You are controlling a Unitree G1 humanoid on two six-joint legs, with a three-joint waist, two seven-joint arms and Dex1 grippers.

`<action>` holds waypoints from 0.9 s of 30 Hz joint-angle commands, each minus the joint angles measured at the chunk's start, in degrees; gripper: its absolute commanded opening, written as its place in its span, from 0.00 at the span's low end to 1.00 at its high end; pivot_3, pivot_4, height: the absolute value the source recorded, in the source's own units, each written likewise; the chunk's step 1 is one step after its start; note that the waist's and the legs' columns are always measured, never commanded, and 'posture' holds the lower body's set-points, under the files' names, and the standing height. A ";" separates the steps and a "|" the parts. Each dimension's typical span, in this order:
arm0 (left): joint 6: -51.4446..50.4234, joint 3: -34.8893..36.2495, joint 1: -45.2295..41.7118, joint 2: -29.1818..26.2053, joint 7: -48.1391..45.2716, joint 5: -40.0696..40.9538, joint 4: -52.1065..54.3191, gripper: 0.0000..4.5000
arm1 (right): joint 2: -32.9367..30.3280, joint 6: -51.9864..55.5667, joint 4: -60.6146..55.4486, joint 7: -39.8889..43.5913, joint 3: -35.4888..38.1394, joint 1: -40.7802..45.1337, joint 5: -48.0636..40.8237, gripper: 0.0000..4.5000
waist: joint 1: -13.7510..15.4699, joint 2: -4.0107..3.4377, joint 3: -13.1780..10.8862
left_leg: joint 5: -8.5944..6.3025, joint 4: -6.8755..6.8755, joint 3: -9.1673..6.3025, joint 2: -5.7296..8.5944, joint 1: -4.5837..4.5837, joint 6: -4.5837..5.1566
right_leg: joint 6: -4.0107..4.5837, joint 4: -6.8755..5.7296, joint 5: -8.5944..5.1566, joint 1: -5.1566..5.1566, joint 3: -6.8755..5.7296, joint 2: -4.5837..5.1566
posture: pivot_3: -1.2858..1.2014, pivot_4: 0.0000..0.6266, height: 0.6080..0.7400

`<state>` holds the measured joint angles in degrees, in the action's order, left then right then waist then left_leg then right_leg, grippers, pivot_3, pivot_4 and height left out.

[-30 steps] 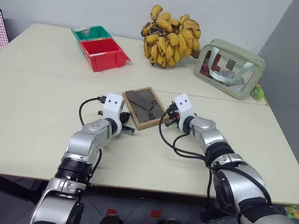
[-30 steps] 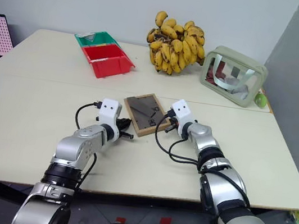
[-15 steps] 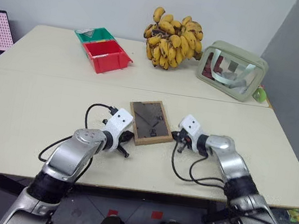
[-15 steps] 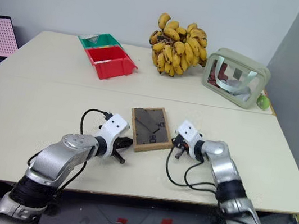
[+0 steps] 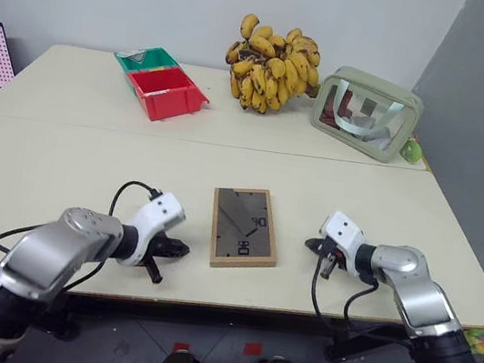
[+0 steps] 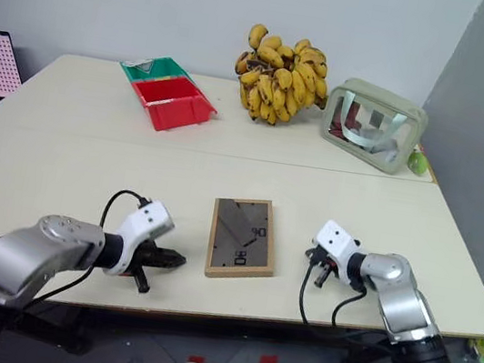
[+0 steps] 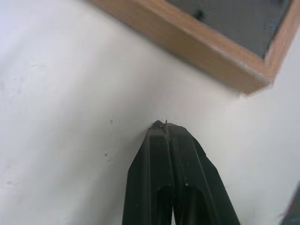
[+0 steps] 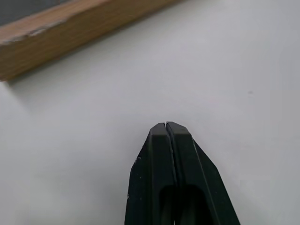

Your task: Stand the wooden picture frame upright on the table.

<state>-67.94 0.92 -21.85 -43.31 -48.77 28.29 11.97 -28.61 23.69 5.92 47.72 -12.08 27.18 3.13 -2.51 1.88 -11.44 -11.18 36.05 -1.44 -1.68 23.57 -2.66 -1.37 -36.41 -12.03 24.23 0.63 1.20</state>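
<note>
Frame (image 5: 245, 228) of light wood lies flat, back up, on the table (image 5: 58, 180). Left gripper (image 5: 178, 248) and right gripper (image 5: 313, 244) flank it, fingers pressed together, touching nothing.

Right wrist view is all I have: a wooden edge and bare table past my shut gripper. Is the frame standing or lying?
Observer: Lying. The frame is flat on the table, dark back up.
Operator: Where is the left gripper?
Observer: The left gripper is shut, on the frame's opposite side from yours, near its closest corner and apart from it.
Operator: Anything crowding the frame?
Observer: No. The bananas, red bin and pouch all sit along the table's far edge.
</note>
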 commanded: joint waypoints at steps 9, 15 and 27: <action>-24.55 16.14 -6.63 8.51 1.93 17.19 -18.65 0.64 | 6.38 -2.77 4.02 -5.25 -0.59 2.34 -0.45 0.00 | -0.45 0.21 0.07 | 0.01 -0.17 -0.07 0.06 0.06 0.09 | -0.41 -0.48 0.25 0.08 0.18 -0.15 | 0.52 0.24 1.00; -21.82 16.28 -5.21 12.61 5.92 15.10 -20.60 0.92 | 11.02 -0.74 1.89 -6.82 -3.49 1.63 -0.06 0.00 | -1.00 0.21 0.07 | 0.01 -0.36 -0.08 -0.09 -0.42 0.09 | 0.02 -0.66 0.00 -0.10 0.21 -0.30 | 0.52 0.24 1.00; -18.58 13.40 -2.25 21.49 10.25 16.03 -16.90 0.99 | 19.00 2.47 3.01 -9.74 -6.32 3.15 -0.12 0.00 | -0.60 0.15 0.27 | 0.01 -0.22 0.00 0.07 -0.67 0.06 | 0.03 -0.45 -0.01 -0.46 0.24 0.03 | 0.52 0.24 1.00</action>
<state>-85.37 16.76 -25.72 -23.79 -40.26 44.22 -5.07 -10.17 25.88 9.54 37.83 -17.41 29.43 3.44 -3.11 2.03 -11.17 -11.17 35.82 -1.44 -1.57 22.90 -2.61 -1.34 -36.86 -12.04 23.76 0.88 1.27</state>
